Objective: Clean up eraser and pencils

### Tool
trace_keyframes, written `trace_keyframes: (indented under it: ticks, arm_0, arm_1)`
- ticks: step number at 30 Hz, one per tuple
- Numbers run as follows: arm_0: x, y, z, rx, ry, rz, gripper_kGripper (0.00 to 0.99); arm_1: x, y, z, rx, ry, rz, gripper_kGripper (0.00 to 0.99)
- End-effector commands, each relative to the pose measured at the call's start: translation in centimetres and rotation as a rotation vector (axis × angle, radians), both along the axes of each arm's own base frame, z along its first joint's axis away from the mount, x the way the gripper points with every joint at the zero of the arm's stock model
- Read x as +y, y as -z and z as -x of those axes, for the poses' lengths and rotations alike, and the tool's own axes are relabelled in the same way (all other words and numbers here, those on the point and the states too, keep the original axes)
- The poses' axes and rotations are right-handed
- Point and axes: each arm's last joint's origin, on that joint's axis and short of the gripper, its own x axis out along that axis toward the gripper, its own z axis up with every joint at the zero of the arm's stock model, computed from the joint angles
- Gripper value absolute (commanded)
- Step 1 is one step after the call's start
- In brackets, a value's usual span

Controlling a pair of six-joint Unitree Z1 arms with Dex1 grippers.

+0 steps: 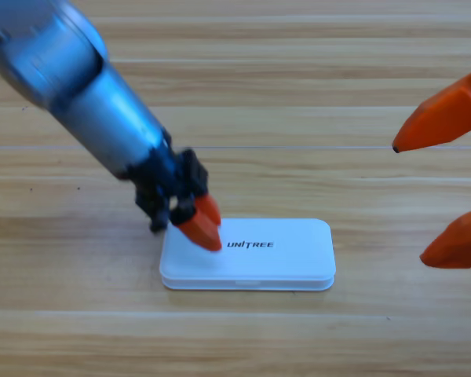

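The white case (275, 255) lies closed in the middle of the table, "UNITREE" printed on top. My left gripper (214, 232) comes in from the upper left. Its orange jaws are together and their tips rest on the left end of the lid, holding nothing. My right gripper (410, 203) waits at the right edge, cut off by the picture, with its two orange jaws spread wide apart. The eraser and the pencils are out of view.
The wooden table (243, 110) runs bare around the case. The left arm's grey body (86, 94) slants across the upper left.
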Motion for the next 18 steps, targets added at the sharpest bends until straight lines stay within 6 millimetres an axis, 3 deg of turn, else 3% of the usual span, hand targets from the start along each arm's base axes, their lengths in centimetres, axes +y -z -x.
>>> trace_keyframes:
  ticks: [1,5,8,14,18]
  arm_0:
    - [4.8,-8.0,2.8,-0.124,-0.061,0.096,0.99]
    - [8.9,-12.8,6.4,-0.194,-0.105,0.159,0.99]
    - [10.9,-14.9,9.1,-0.233,-0.121,0.182,0.99]
    - [13.4,-16.0,13.5,-0.256,-0.123,0.247,0.99]
    - [13.8,-16.8,15.3,-0.236,-0.069,0.346,0.99]
  arm_1:
    - [0.6,0.7,-0.1,0.024,-0.02,0.005,0.988]
    - [0.7,0.7,0.0,0.025,-0.025,0.007,0.988]
    - [0.7,0.7,0.0,0.025,-0.025,0.007,0.988]
    - [0.7,0.8,-0.1,0.027,-0.025,0.009,0.988]
    - [0.8,0.9,-0.1,0.029,-0.025,0.011,0.988]
